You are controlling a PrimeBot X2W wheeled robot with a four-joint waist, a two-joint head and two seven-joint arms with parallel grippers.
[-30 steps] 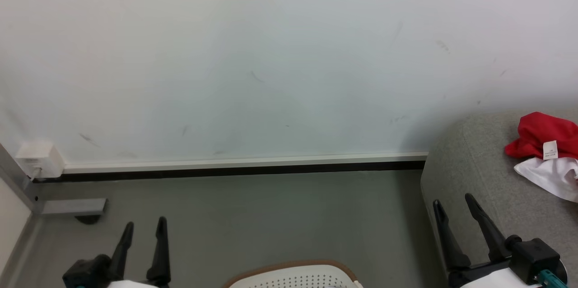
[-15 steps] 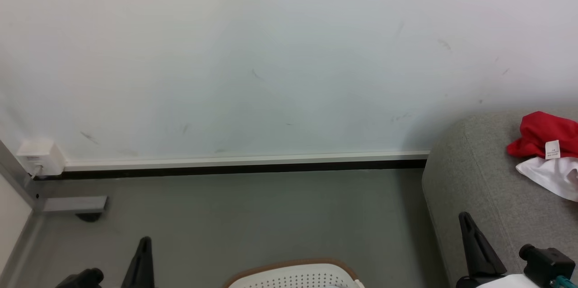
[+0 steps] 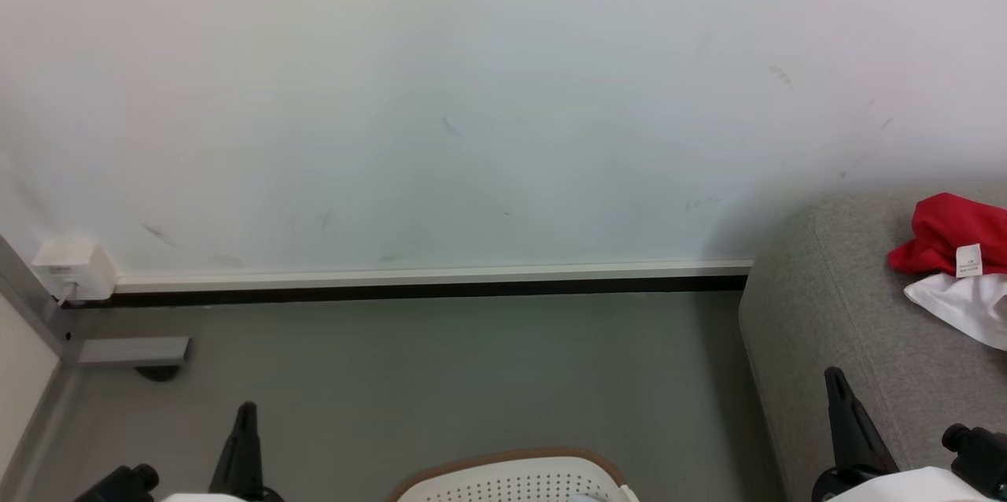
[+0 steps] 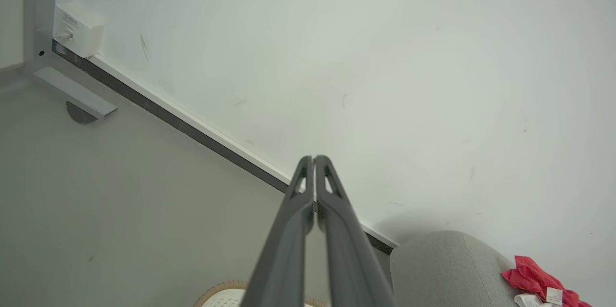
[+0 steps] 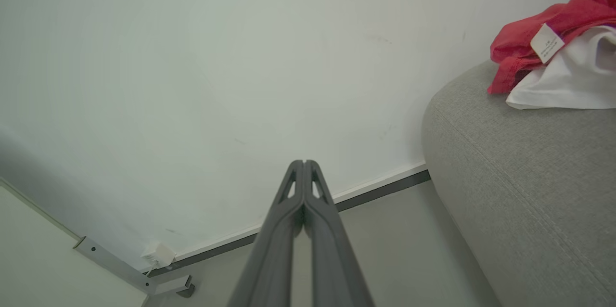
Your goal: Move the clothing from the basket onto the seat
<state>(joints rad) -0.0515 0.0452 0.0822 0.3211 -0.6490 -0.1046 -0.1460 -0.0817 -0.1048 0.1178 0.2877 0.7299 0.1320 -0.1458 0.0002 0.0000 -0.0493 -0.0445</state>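
Red and white clothing (image 3: pixel 956 266) (image 5: pixel 553 52) (image 4: pixel 536 280) with a small white tag lies on the grey seat (image 3: pixel 850 313) (image 5: pixel 519 177) (image 4: pixel 442 268) at the right. The far rim of the white basket (image 3: pixel 511 474) (image 4: pixel 219 297), edged in tan, shows at the bottom middle of the head view. My left gripper (image 3: pixel 245 409) (image 4: pixel 314 159) is low at the left of the basket, shut with nothing in it. My right gripper (image 3: pixel 835 376) (image 5: pixel 304 162) is low at the right, in front of the seat's side, shut and holding nothing.
A white wall (image 3: pixel 472 108) with a pale skirting strip (image 3: pixel 425 279) runs across behind the grey floor (image 3: pixel 440 376). A small white box (image 3: pixel 67 266) and a metal foot (image 3: pixel 134 351) sit at the far left corner.
Both grippers went from open to shut with nothing in them and dropped lower in the head view. The clothing on the seat did not move.
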